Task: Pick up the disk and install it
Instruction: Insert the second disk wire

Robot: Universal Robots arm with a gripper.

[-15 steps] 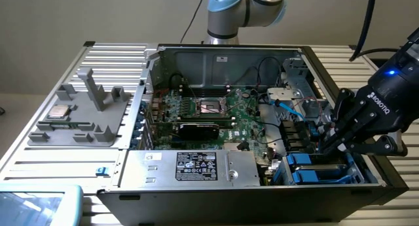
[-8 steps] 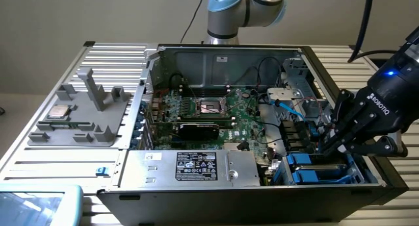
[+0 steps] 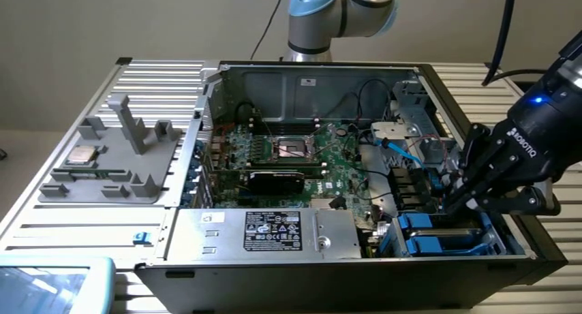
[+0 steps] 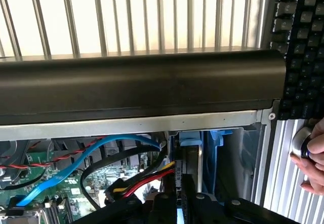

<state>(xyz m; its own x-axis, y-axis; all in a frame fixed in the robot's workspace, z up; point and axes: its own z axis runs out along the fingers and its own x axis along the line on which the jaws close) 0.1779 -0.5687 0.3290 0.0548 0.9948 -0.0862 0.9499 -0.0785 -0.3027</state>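
One hand (image 3: 454, 203) clenched on disk (image 3: 459, 181), lowered into blue-railed bay (image 3: 427, 232)

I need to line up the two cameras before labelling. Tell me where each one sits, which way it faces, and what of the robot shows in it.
Exterior view: off the arm, above the open computer case, looking down into it; the arm and its gripper show over the blue drive bays.
Wrist view: on the wrist, above the case, facing its black edge; gripper parts and a person's hand show.
Shared: the case, the blue cables.
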